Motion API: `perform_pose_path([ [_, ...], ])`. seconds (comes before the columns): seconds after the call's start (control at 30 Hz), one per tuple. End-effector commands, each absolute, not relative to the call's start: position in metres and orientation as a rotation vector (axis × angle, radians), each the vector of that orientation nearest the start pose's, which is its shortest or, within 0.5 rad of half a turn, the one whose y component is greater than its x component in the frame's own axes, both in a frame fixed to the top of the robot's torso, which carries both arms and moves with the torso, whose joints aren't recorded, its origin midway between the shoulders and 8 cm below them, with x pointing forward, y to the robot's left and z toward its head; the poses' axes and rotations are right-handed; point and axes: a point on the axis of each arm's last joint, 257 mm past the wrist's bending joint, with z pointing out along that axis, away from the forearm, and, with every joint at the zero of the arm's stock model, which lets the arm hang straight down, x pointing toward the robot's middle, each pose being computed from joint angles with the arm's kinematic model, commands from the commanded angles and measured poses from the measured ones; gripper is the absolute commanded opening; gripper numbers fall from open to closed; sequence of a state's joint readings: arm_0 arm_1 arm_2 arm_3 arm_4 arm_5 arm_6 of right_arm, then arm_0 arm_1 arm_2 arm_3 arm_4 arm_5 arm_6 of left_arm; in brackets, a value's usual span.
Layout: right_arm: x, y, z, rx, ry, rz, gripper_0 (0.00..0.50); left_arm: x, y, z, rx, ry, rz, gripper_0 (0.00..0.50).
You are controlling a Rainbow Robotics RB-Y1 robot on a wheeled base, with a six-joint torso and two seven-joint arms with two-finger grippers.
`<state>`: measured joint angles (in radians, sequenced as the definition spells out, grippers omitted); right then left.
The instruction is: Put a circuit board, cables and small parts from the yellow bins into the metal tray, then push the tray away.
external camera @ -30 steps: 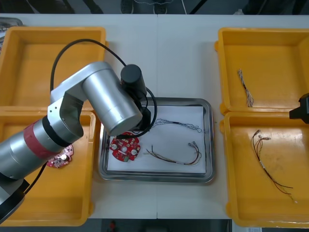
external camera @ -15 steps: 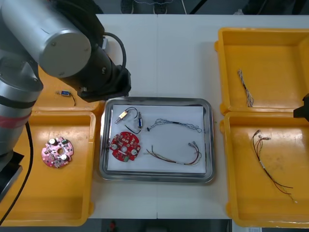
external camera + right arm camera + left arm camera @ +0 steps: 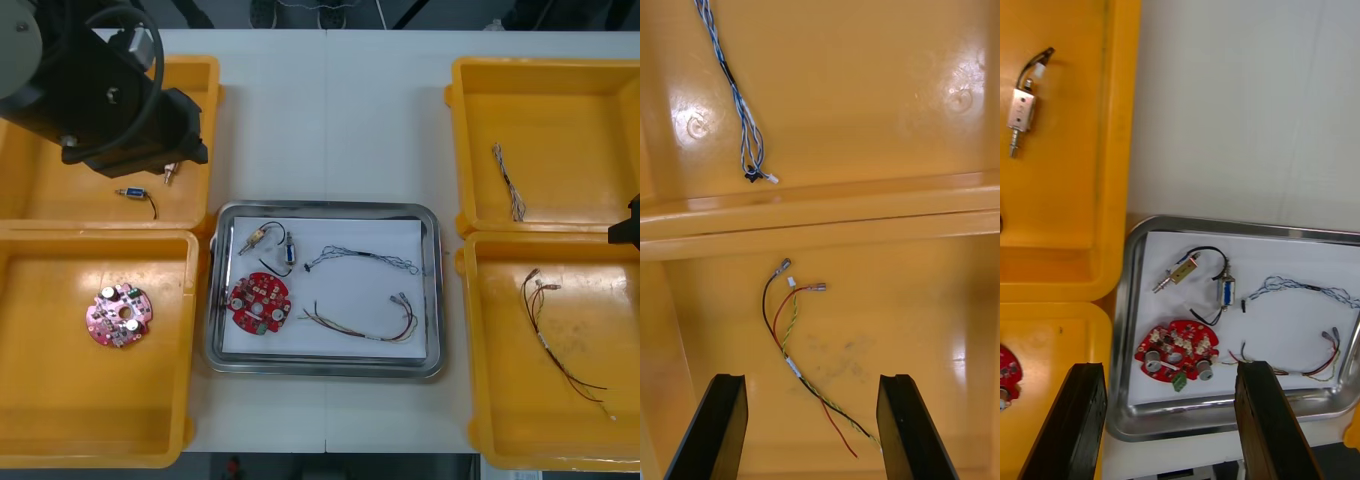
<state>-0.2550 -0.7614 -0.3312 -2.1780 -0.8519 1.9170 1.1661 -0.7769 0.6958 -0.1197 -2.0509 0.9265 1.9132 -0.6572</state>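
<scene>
Tray loaded; not yet pushed.
At desk (image 3: 330, 110) centre, metal tray (image 3: 431, 290) holds circuit board (image 3: 259, 303), cables (image 3: 380, 257), small parts (image 3: 254, 238). Released: left gripper (image 3: 1169, 367), over far-left bin (image 3: 60, 205); right gripper (image 3: 811, 377), idle over right bins (image 3: 560, 100). Next, likely: lower right gripper to cable in near-right bin.

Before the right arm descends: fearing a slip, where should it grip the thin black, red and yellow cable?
The thin black, red and yellow cable: probably its bundled middle, from straight above; it lies flat in the yellow bin, ends splaying.
</scene>
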Motion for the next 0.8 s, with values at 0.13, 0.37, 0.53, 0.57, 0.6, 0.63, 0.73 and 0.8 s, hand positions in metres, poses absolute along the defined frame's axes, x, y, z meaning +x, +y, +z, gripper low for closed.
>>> perform_pose_path([
  [0.13,0.394,-0.369,-0.115,0.173,2.553,0.044,0.500,0.458,0.239,-0.040,0.001,2.502,-0.172,0.500],
  [0.37,0.388,-0.346,-0.114,0.073,2.567,0.103,0.500,0.449,0.289,-0.048,0.028,2.513,-0.076,0.500],
  [0.53,0.387,-0.328,-0.113,-0.014,2.558,0.083,0.500,0.443,0.313,-0.055,0.012,2.530,-0.029,0.500],
  [0.57,0.387,-0.322,-0.110,-0.047,2.550,0.078,0.500,0.442,0.320,-0.057,0.001,2.534,-0.020,0.500],
  [0.6,0.387,-0.316,-0.109,-0.081,2.545,0.071,0.500,0.440,0.324,-0.060,-0.004,2.539,-0.015,0.500],
  [0.63,0.387,-0.313,-0.107,-0.094,2.540,0.068,0.500,0.439,0.326,-0.061,-0.007,2.541,-0.012,0.500],
  [0.73,0.387,-0.292,-0.104,-0.195,2.530,0.074,0.500,0.436,0.337,-0.069,-0.029,2.555,0.009,0.500],
  [0.8,0.385,-0.269,-0.103,-0.293,2.534,0.108,0.500,0.432,0.343,-0.078,-0.040,2.572,0.019,0.500],
])
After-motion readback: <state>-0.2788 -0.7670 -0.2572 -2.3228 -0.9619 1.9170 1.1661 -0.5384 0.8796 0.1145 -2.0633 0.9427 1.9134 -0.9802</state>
